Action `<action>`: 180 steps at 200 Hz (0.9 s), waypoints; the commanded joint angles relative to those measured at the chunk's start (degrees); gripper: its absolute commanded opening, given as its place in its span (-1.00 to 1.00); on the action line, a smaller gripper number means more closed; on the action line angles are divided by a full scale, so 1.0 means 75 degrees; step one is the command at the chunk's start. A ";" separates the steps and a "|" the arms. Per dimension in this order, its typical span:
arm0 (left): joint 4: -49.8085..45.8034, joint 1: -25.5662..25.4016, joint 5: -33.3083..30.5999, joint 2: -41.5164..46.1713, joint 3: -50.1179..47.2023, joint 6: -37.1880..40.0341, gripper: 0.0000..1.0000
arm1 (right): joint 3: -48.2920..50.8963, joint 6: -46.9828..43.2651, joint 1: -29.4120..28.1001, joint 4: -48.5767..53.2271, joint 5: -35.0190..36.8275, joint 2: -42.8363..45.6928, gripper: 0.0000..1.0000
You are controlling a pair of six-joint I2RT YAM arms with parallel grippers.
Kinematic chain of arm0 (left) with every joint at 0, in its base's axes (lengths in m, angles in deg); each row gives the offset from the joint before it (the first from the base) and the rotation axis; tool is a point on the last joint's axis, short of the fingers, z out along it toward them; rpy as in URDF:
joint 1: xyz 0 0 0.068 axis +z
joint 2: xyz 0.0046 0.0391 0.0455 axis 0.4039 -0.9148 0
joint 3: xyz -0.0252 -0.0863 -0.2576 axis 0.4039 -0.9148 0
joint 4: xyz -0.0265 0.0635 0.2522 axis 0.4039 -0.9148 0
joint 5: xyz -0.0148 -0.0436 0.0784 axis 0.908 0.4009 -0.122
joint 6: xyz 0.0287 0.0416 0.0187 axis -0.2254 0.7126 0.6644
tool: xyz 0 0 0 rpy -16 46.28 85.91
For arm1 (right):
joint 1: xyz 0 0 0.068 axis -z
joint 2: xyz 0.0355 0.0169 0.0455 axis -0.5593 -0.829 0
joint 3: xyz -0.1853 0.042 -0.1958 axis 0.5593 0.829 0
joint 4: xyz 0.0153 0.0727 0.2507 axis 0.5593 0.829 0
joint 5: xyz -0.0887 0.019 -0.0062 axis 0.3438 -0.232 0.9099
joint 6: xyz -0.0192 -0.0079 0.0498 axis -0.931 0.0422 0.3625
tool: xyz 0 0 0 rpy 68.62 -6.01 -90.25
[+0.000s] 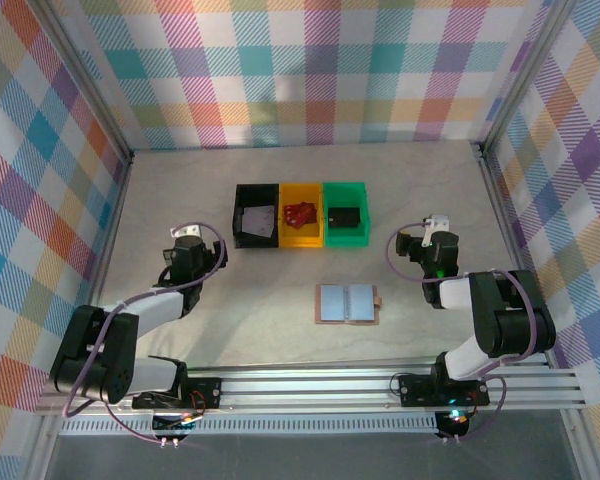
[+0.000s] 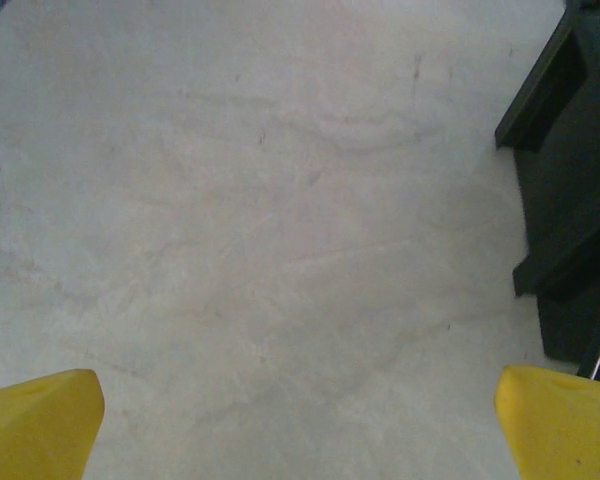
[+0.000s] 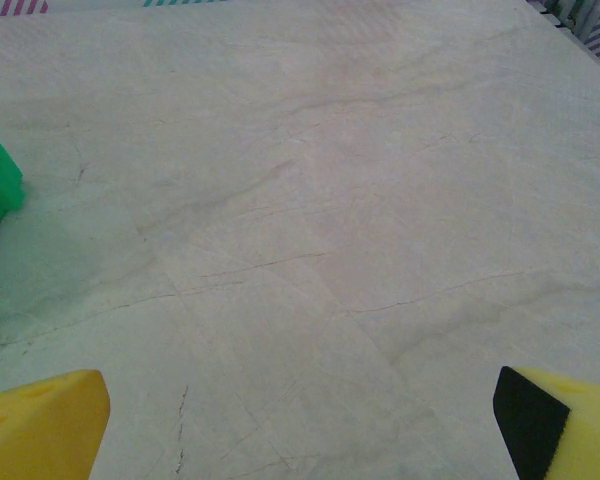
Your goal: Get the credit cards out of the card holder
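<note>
the holder lies spread open, pale grey-blue faces up, a little right of the table's middle and toward its near edge. i cannot tell whether those faces are cards or panels. a black bin, yellow bin and green bin stand touching in a row at mid-table. the left gripper and right gripper are both released, jaws wide over bare table, holding nothing, well apart from the holder.

Black bin, yellow bin and green bin sit touching in a row.
</note>
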 commanded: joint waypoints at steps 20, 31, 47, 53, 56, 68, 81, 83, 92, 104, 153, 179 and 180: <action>0.0914 0.0309 0.0807 -0.0401 0.0229 0.0189 0.99 | -0.0134 0.0143 0.0090 -0.0246 -0.0114 0.0059 0.98; 0.0978 0.0364 0.1049 -0.0354 0.0168 0.0244 0.99 | -0.0134 0.0143 0.0087 -0.0246 -0.0125 0.0059 0.98; 0.1182 0.0427 0.1274 -0.0394 0.0147 0.0678 0.99 | -0.0134 0.0149 0.0084 -0.0246 -0.0125 0.0060 0.98; 0.1440 0.0433 0.1123 -0.0404 0.0039 0.0773 0.99 | -0.0140 0.0138 0.0087 -0.0246 -0.0125 0.0060 0.98; 0.1518 0.0457 0.1028 -0.0415 0.0018 0.0754 0.99 | -0.0135 0.0141 0.0087 -0.0246 -0.0119 0.0059 0.98; 0.1461 0.0714 0.1118 -0.0448 0.0072 0.0507 0.99 | -0.0135 0.0153 0.0085 -0.0245 -0.0137 0.0062 0.98; 0.1817 0.0838 0.1391 -0.0483 -0.0058 0.0647 0.99 | -0.0134 0.0155 0.0087 -0.0234 -0.0137 0.0060 0.98; 0.1862 0.0845 0.1420 -0.0487 -0.0082 0.0654 0.99 | -0.0134 0.0149 0.0091 -0.0234 -0.0131 0.0065 0.98; 0.2134 0.0905 0.1541 -0.0545 -0.0174 0.0706 0.99 | -0.0134 0.0155 0.0089 -0.0234 -0.0137 0.0060 0.98; 0.2756 0.0949 0.1706 -0.0793 -0.0356 0.0781 0.99 | -0.0135 0.0154 0.0098 -0.0234 -0.0143 0.0064 0.98; 0.3737 0.0896 0.1825 -0.1937 -0.0277 0.0961 0.99 | -0.0146 0.0155 0.0117 -0.0223 -0.0160 0.0062 0.98; 0.2957 0.0901 0.1717 -0.1936 0.0082 0.0903 0.99 | -0.0148 0.0166 0.0113 -0.0222 -0.0183 0.0069 0.98; 0.2958 0.0901 0.1720 -0.1933 0.0082 0.0909 0.99 | -0.0147 0.0166 0.0116 -0.0222 -0.0183 0.0070 0.98</action>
